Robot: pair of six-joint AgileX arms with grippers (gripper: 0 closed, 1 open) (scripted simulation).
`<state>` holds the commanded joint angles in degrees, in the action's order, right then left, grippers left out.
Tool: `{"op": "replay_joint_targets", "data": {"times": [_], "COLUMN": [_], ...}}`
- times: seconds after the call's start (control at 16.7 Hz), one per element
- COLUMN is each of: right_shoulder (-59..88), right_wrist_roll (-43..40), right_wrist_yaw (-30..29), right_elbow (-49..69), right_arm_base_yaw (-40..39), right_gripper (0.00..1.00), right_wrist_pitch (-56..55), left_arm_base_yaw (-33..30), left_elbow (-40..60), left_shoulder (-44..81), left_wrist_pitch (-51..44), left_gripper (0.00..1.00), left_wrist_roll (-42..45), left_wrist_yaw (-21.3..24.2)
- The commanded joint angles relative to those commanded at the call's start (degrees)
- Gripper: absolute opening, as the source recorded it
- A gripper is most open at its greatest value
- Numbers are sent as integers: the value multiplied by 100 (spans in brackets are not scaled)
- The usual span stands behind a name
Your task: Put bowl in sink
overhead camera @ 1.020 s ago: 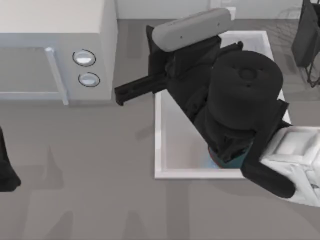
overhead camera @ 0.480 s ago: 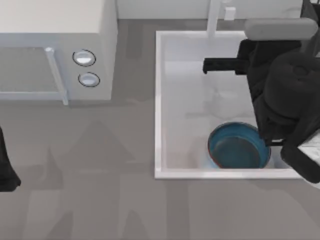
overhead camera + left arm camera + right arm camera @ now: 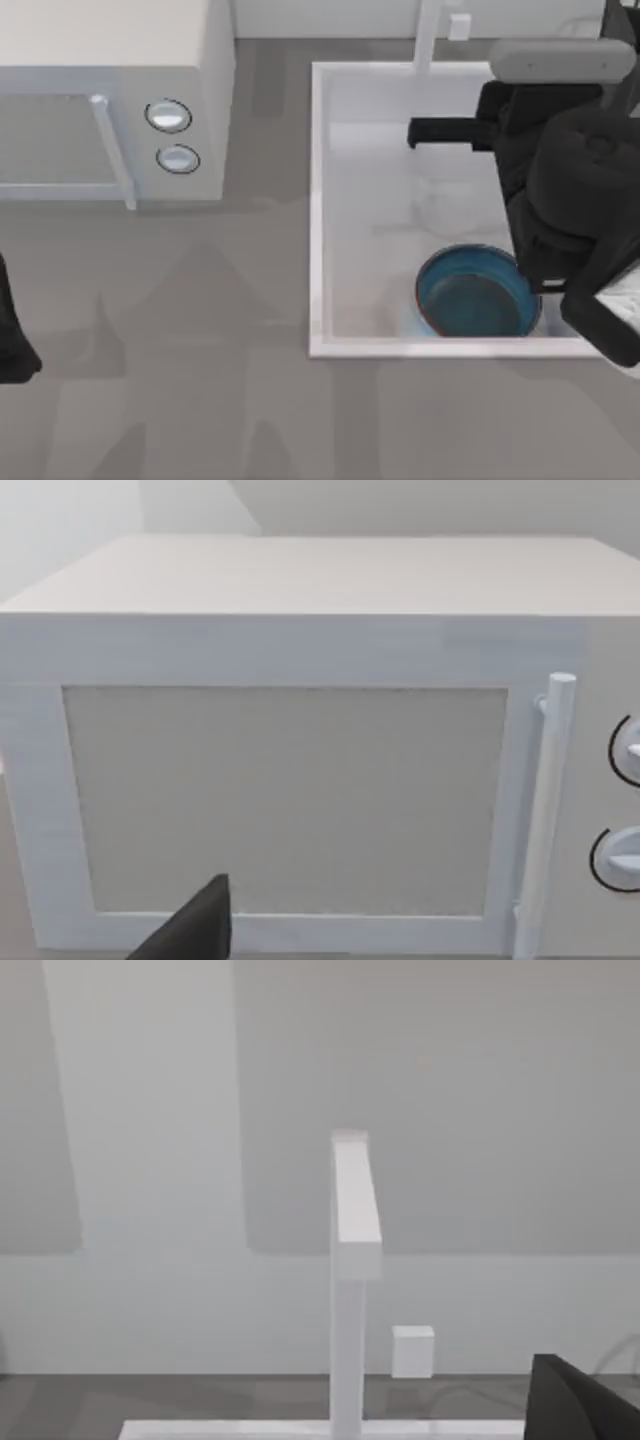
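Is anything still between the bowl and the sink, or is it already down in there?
Nothing visible stands between them: the bowl already sits upright inside the sink, near its front wall. The right pincer hangs apart from it over the basin's back part.

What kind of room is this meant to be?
Most likely a kitchen counter, in a rendered scene. A white sink with a faucet is set into the grey top, a blue bowl sits inside it, and a microwave with two knobs stands beside it.
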<state>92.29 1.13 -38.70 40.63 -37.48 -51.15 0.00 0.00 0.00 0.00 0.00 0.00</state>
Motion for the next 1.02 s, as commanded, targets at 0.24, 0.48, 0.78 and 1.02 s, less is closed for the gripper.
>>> {"op": "replay_joint_targets", "data": {"times": [0.24,0.48,0.78,1.02], "right_shoulder": [679,1724,2907,3503], "right_wrist_roll": [-2,-10,-14,-18], "right_wrist_yaw": [-31,-85,-64,-53], "right_elbow": [-82,-207,-429,-554], "right_arm_base_yaw": [-17,-38,7,28], "right_gripper": [0,0,0,0], "right_wrist_pitch": [-752,-1894,-3403,-4089], "left_arm_base_yaw": [0,0,0,0], "left_elbow": [0,0,0,0], "left_shoulder": [0,0,0,0], "left_wrist_pitch": [0,0,0,0], "left_gripper": [100,100,100,100], "left_wrist_roll": [0,0,0,0], "left_wrist_yaw": [0,0,0,0]}}
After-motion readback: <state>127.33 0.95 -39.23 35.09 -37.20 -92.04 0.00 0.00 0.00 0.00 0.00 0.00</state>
